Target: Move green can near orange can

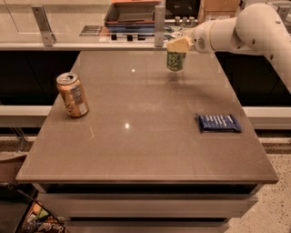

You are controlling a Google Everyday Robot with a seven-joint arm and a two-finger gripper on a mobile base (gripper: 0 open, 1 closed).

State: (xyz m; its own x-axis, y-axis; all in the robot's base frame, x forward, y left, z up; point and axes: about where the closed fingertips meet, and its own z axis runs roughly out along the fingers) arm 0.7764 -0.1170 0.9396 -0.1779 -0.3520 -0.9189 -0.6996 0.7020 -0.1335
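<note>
The green can (175, 61) is upright at the far right of the brown table (145, 150), at or just above its surface. My gripper (178, 45) comes in from the right on a white arm and is shut on the can's top, hiding the lid. The orange can (72, 95), orange-tan with a white label and a silver top, stands near the table's left edge, far from the green can.
A dark blue packet (218, 123) lies on the right side of the table. A counter with a metal post (158, 25) and a tray (132, 13) runs behind the table's far edge.
</note>
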